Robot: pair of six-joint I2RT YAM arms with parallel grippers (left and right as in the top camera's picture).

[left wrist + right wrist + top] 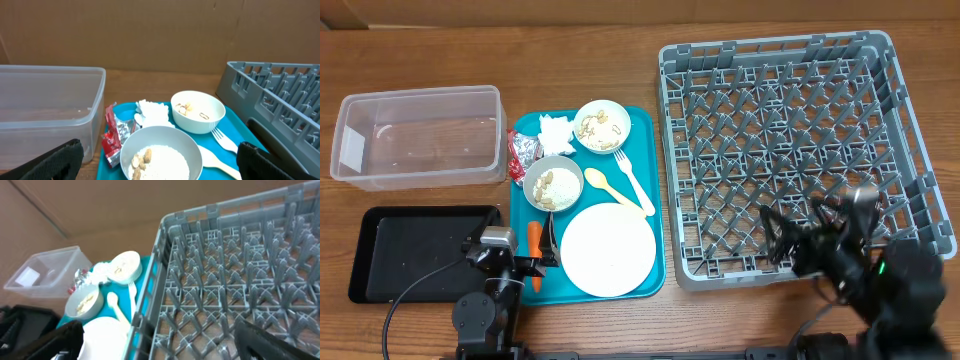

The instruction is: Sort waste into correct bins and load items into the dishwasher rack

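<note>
None of the sorting or loading looks done yet. Nearest the robot, the left pincer (516,258) hangs released and empty over the near-left corner of the teal rectangular serving tray (645,140), about above the small orange carrot (533,238). The right pincer (810,225) is spread just as wide, grasping nothing, over the near edge of the large square grey plastic dishwasher rack (770,45). Left of the left pincer, the shallow black rectangular tray (410,255) sits bare on the wooden bench (440,50). On the teal tray beside the carrot lies the large round pale plate (608,250), its face clean as far as the overhead view shows. Farther along stands a small pale round bowl (527,186) with beige crumbs (552,185) still in it. Right of it lie the pale yellow plastic spoon (599,180) and the matching fork (630,175). Beyond them are the red-and-silver foil wrapper (523,150) at the tray's left edge, the crumpled white paper napkin (557,132), and a second small pale bowl (626,118), also holding flakes. Farthest left, the clear plastic rectangular tub (420,95) appears empty, and every slot of the rack is vacant. No cup shows in any view. So all the waste remains to be split between tub and black tray, and the bowls will probably need emptying first. Plate, bowls and cutlery all have yet to be racked.
</note>
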